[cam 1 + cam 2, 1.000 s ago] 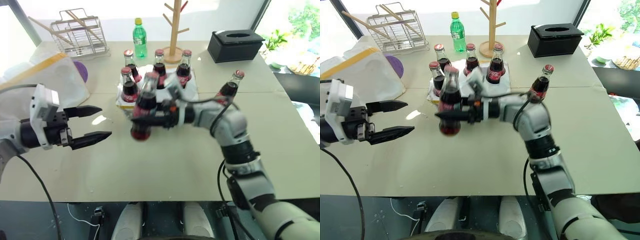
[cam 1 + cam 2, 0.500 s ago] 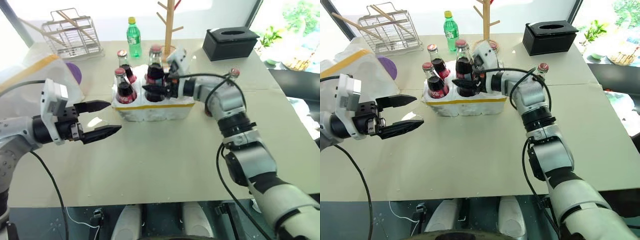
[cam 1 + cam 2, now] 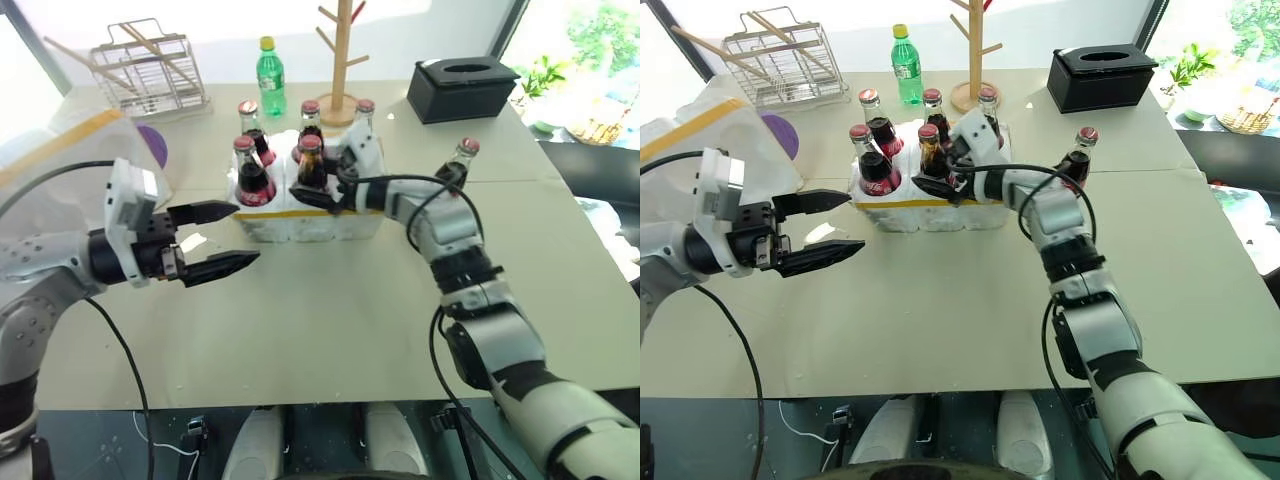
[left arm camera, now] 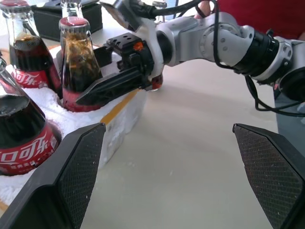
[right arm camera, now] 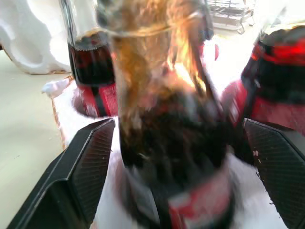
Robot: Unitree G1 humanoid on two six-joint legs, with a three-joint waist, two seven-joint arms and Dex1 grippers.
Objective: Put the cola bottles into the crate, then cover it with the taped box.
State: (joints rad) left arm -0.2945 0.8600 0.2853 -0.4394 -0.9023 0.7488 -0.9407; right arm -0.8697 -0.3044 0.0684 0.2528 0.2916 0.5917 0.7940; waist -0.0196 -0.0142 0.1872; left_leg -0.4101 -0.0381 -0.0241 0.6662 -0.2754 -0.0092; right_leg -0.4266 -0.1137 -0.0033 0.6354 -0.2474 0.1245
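Styrofoam crate (image 3: 300,222) on table (image 3: 330,320) now with five cola bottles (image 3: 252,172) in wells; a second ago the fifth bottle (image 3: 310,165) hung mid-air, clamped in right gripper (image 3: 318,190). Now seated, fingers spread on both sides, released. Sixth bottle (image 3: 457,166) standing apart, right of crate. Left gripper (image 3: 222,240) wide open, empty, nearer crate than before. Taped box (image 3: 715,135) far left.

Left wrist: right fingers (image 4: 112,85) beside the seated bottle.

Right wrist: bottle (image 5: 171,138) between spread fingers, cola sloshing.
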